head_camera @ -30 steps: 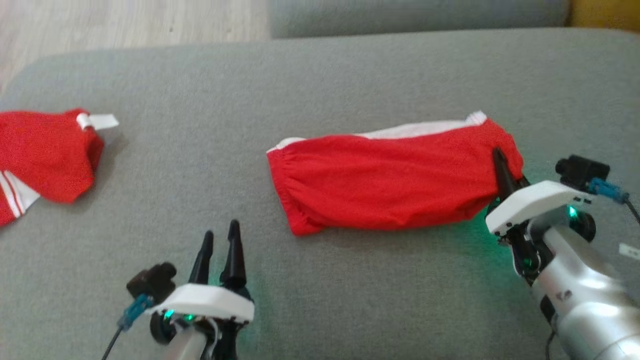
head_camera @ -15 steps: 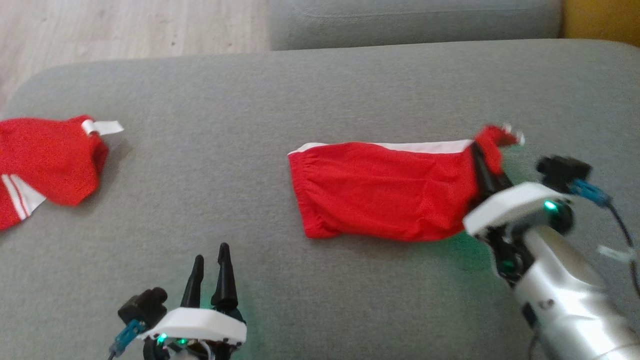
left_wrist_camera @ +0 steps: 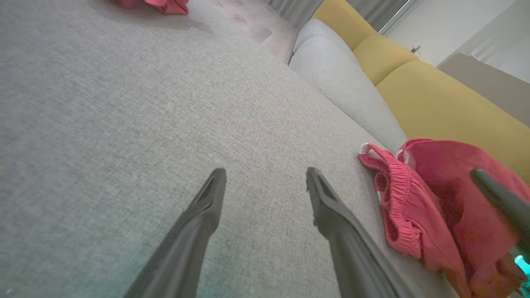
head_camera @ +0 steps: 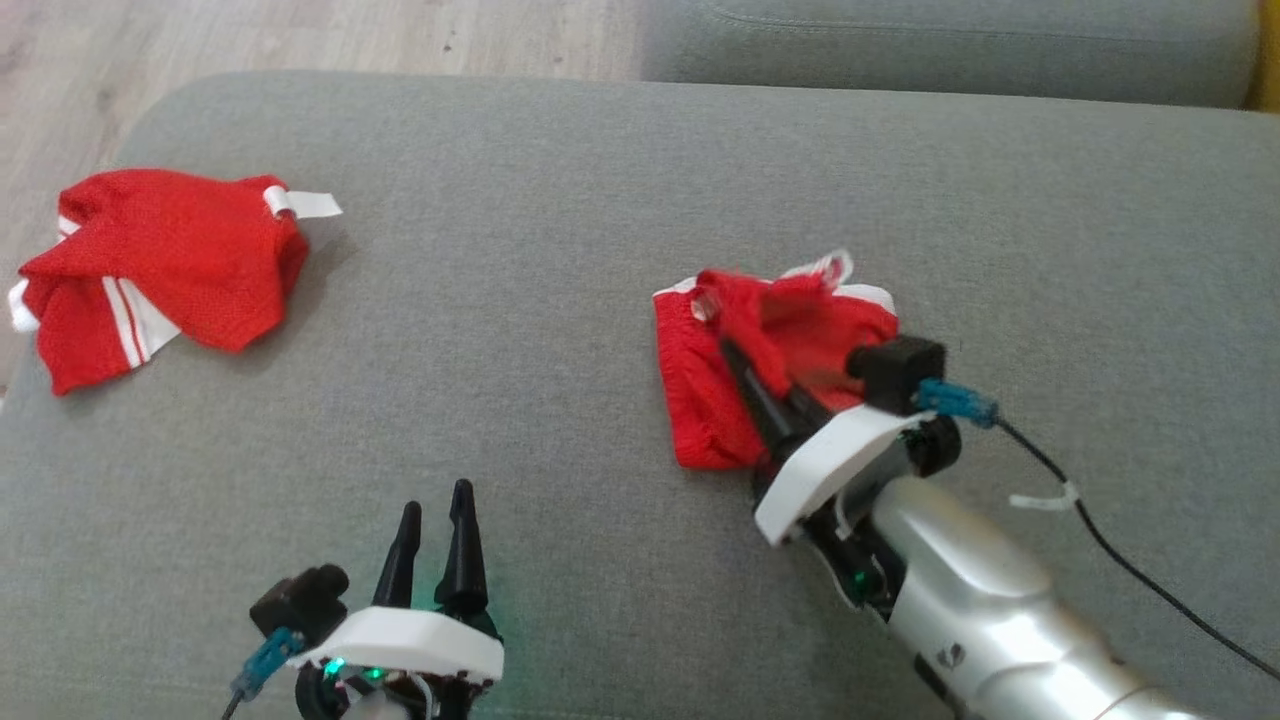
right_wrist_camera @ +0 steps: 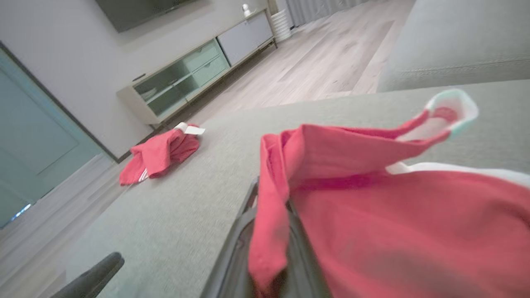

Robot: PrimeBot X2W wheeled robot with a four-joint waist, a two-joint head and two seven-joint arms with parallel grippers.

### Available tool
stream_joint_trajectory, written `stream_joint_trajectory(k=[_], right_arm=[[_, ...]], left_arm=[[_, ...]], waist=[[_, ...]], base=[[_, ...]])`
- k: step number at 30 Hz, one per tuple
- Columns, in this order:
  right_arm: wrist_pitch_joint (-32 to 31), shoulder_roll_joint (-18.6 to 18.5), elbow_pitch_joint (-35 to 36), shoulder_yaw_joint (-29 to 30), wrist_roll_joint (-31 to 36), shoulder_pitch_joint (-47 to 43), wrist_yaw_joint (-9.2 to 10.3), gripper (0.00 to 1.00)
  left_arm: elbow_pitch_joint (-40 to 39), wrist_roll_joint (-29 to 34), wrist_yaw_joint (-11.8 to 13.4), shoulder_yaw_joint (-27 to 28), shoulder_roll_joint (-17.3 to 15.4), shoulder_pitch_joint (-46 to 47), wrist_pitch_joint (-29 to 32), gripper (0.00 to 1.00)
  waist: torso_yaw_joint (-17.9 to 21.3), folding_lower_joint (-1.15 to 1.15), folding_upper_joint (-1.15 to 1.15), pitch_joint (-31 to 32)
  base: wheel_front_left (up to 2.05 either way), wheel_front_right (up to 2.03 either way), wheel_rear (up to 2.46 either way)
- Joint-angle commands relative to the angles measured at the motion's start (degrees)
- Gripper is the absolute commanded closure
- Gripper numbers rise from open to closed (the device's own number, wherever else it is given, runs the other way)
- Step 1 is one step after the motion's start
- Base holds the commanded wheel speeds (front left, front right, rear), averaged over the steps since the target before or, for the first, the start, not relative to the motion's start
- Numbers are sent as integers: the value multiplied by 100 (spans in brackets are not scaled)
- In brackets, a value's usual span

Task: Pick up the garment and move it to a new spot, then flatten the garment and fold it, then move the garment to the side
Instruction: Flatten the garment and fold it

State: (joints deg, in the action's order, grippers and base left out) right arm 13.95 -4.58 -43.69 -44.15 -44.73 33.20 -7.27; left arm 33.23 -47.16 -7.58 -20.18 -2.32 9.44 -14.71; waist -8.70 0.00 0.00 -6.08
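Head view: right tool [head_camera: 728, 350] tight on red garment [head_camera: 700, 405]; left tool [head_camera: 436, 500] spread wide, empty.

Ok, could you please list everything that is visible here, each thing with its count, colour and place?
garment: one, red with white trim, middle-right of the seat
second garment: one, red with white stripes, far left of the seat
sofa seat: one, grey, under both garments
yellow cushions: at least two, yellow, beyond the seat
floor: pale wood, past the seat's far edge
cabinet: one, pale, against the wall
left gripper: one, dark fingers, open over bare seat
right gripper: one, dark fingers, shut on the garment
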Motion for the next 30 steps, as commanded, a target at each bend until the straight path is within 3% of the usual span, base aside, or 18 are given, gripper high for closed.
stream_joint_trajectory(k=[1, 7, 10, 14, 15, 21, 25, 30], right_arm=[[-26, 135, 76, -139, 11, 45, -22, 0], [65, 167, 212, -545, 21, 123, -22, 0], [96, 168, 134, -321, 120, 118, -22, 0], [102, 76, 355, 743, 717, -71, -22, 0], [103, 32, 502, 1437, 1209, -315, -22, 0], [104, 113, 998, 3061, 2665, -1207, -22, 0], [104, 161, 1134, 3558, 3183, -1671, -22, 0], [104, 167, 1228, 3534, 3121, -2118, -22, 0]], left_arm=[[-105, 53, 9, 156, -56, 277, -29, 0], [-6, 364, 9, 364, -56, 326, -29, 0], [-29, 669, 25, 600, -56, 328, -29, 0], [-198, 1233, 147, 878, -56, 290, -29, 0], [-304, 1527, 240, 977, -56, 257, -29, 0], [-634, 2339, 550, 1101, -56, 94, -29, 0], [-749, 2642, 719, 1126, -56, -88, -29, 0], [-881, 3045, 885, 1052, -56, -423, -29, 0]], waist=[[-40, 0, 0, -2], [53, 0, 0, 34], [182, 0, 0, 65], [346, 0, 0, 87], [405, 0, 0, 98], [526, 0, 0, 186], [580, 0, 0, 325], [629, 0, 0, 541]], base=[[0, 0, 0], [0, 0, 0], [0, 0, 0], [0, 0, 0], [0, 0, 0], [0, 0, 0], [0, 0, 0], [0, 0, 0]])
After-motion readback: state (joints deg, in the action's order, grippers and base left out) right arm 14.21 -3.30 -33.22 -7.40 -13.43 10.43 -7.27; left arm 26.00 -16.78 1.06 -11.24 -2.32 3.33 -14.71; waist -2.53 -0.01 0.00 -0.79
